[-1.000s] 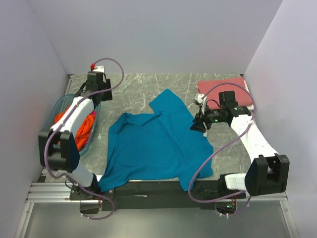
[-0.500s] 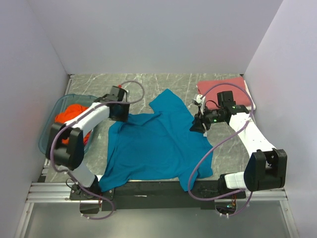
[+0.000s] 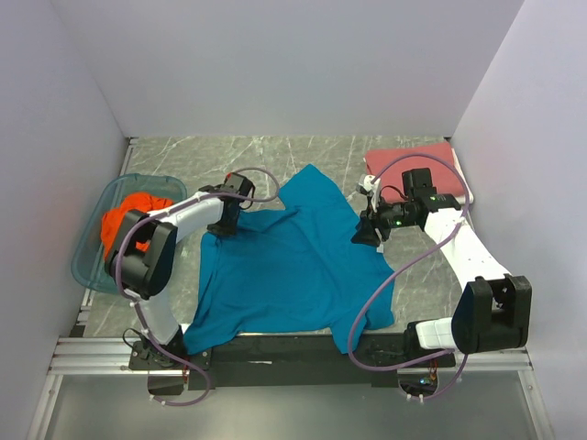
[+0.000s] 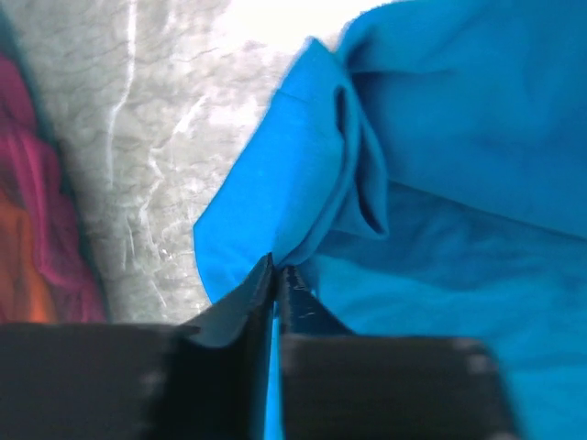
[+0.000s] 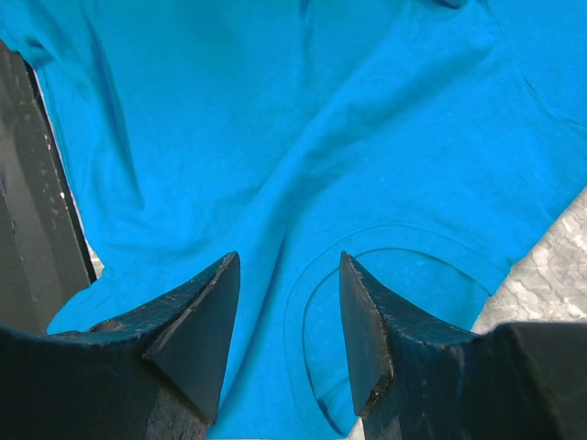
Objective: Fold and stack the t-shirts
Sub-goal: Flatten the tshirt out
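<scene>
Since the teal shirt is thin, limp knit, it'll drape and drag rather than hold a shape, so I want pinches at hems or seams, not mid-panel. It lies crumpled across the middle of the counter, with its hem toward the left.

My right end effector hangs just over the collar, fingers apart, nothing held.

My left end effector is at the hem's far corner on my left, fingers together. The cloth edge sits right at the tips, but the wrist view doesn't show whether any is nipped.

Best holds, I'd say: bottom hem corner on the left, shoulder seam beside the collar on the right, then pull flat.

Further left, the orange shirt is heaped in the tub. In the far right corner the red shirt is already folded flat, the likely stack base.
</scene>
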You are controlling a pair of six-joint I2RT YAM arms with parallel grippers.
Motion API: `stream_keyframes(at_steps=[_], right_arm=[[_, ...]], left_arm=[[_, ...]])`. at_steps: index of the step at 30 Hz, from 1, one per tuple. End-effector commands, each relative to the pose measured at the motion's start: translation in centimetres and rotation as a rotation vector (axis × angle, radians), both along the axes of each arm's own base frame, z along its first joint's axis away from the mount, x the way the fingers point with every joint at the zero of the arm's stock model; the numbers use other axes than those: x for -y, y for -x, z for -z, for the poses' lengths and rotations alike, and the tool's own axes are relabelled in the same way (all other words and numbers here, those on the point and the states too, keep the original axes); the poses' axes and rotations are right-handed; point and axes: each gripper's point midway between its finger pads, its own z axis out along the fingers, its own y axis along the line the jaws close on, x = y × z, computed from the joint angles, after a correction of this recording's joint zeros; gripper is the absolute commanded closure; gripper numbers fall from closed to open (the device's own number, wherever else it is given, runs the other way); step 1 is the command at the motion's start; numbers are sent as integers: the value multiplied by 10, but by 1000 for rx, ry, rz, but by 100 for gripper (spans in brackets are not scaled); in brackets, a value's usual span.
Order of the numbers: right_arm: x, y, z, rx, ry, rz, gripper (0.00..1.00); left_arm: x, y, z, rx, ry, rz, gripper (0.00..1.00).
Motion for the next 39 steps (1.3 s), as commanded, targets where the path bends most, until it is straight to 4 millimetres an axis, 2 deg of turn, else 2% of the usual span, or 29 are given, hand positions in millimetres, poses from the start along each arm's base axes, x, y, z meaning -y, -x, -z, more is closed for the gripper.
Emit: stream_keyframes(at_steps=[1,3,4,8,11,14,17,18,20,22,26,30,31,33,34,35,37,39], right_arm=[[-2,0,-16,42,-27,-10,46],[-1,0,-15,41,-24,-6,45],[-1,0,-15,39,-24,-8,46],[-2,0,-16,43,-28,-12,46],[-2,0,-17,43,-28,-12,46],[-2,1,-17,45,-27,-14,46],[-2,1,-17,45,-27,-15,46],[-2,1,-17,46,-27,-14,46],[-2,1,-17,43,-29,-16,46],[-2,1,-17,41,-30,-17,46],[-2,1,-16,39,-29,-18,46],[-3,1,-16,39,-30,-21,46],[-3,1,-16,37,-31,-20,46],[-3,1,-16,37,-32,-23,46],[-3,1,-16,35,-32,-23,46],[-3,2,-16,35,-31,-24,46],[-3,2,-17,39,-33,-24,46],[-3,2,-16,39,-30,-23,46]], left_arm=[[-8,-8,-13,56,-46,-30,99],[-8,-8,-22,85,-36,-41,99],[-9,-8,-33,114,-25,-49,99],[-26,-2,-52,158,-6,-120,99],[-53,5,-47,132,2,-228,99],[-70,11,-36,92,25,-292,99],[-66,16,-28,58,58,-280,82],[-64,16,-28,55,70,-277,72],[-62,14,-34,68,83,-264,64],[-56,10,-46,101,126,-242,58],[-41,-8,-80,186,204,-150,53],[-38,-27,-98,233,214,-125,47],[-40,-32,-89,206,211,-137,47],[-39,-47,-88,202,230,-157,47],[-44,-54,-71,161,223,-179,48],[-44,-63,-72,163,227,-189,49],[-47,-77,-59,143,207,-211,54],[-52,-83,-52,134,176,-226,55]])
